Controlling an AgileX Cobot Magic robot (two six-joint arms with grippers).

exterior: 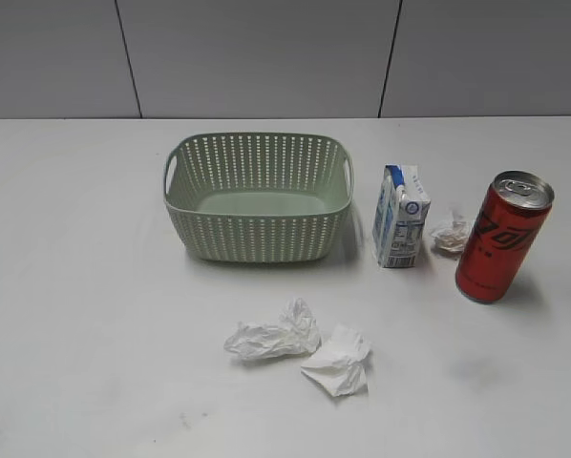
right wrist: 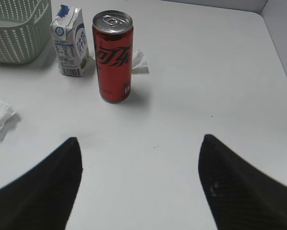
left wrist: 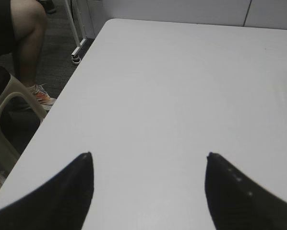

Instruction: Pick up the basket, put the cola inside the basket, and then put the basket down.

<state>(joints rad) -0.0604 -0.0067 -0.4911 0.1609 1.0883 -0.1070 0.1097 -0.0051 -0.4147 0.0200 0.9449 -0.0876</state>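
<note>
So the basket (exterior: 257, 196) sits upright at the far middle of the table (exterior: 75, 286), long side running left-right. The cola (exterior: 503, 237) stands upright on the right, just ahead of the wide-open right gripper (right wrist: 139, 139). The left gripper (left wrist: 149, 155) is spread wide over bare tabletop.

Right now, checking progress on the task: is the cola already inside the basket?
No, the cola stands upright on the table, right of the milk carton, and the basket is empty.
</note>
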